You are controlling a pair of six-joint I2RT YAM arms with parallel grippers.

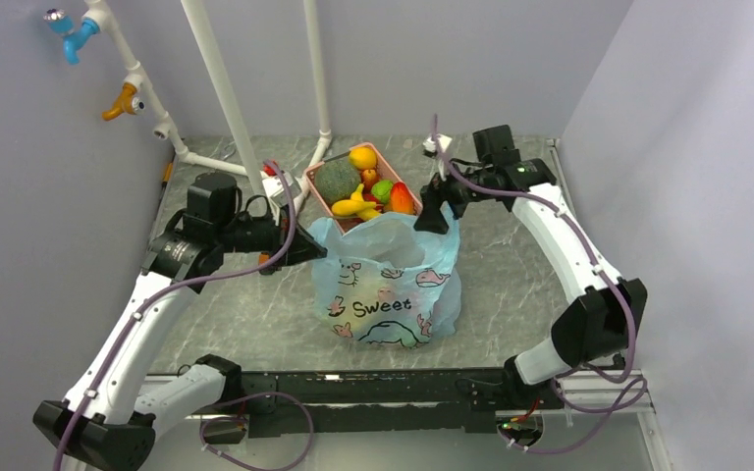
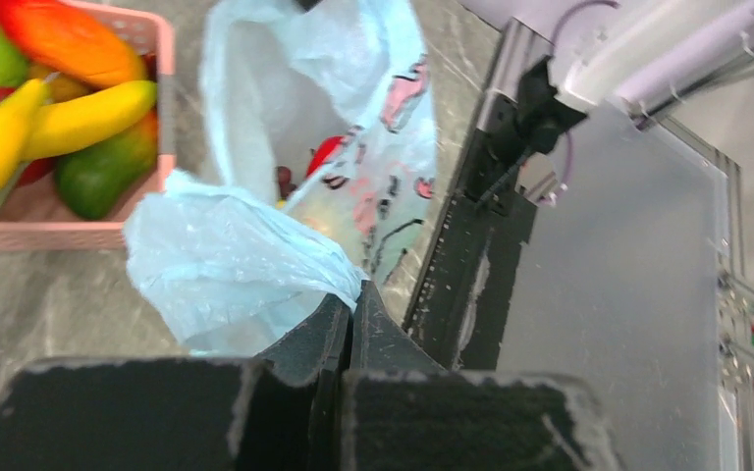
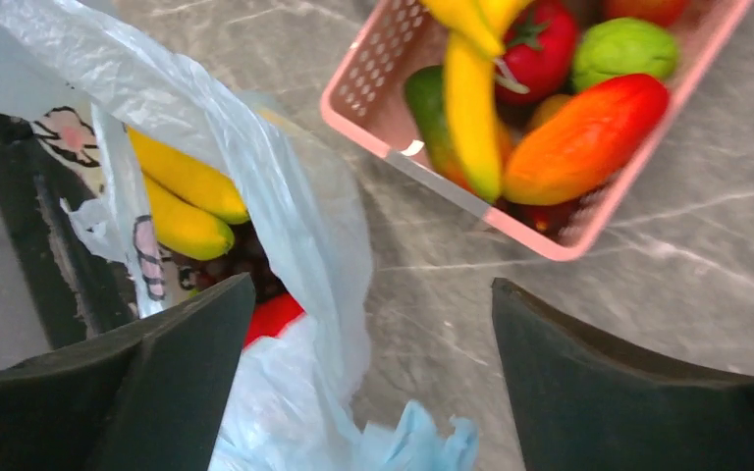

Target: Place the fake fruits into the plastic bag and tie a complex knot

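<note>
The bag [image 1: 388,285] is pinched at its ten o'clock edge by the clenched left gripper [image 2: 351,294]; the right gripper [image 3: 371,285], at one o'clock, is held spread, grasping nothing.

Your left arm [image 1: 128,324]: stretched forward, wrist turned inward | your left gripper [image 2: 351,294]: fingers pressed together, pinching a fold of the plastic bag [image 2: 226,265] | your right arm [image 1: 569,245]: arched forward, wrist turned inward | your right gripper [image 3: 370,289]: fingers spread wide apart.
</note>
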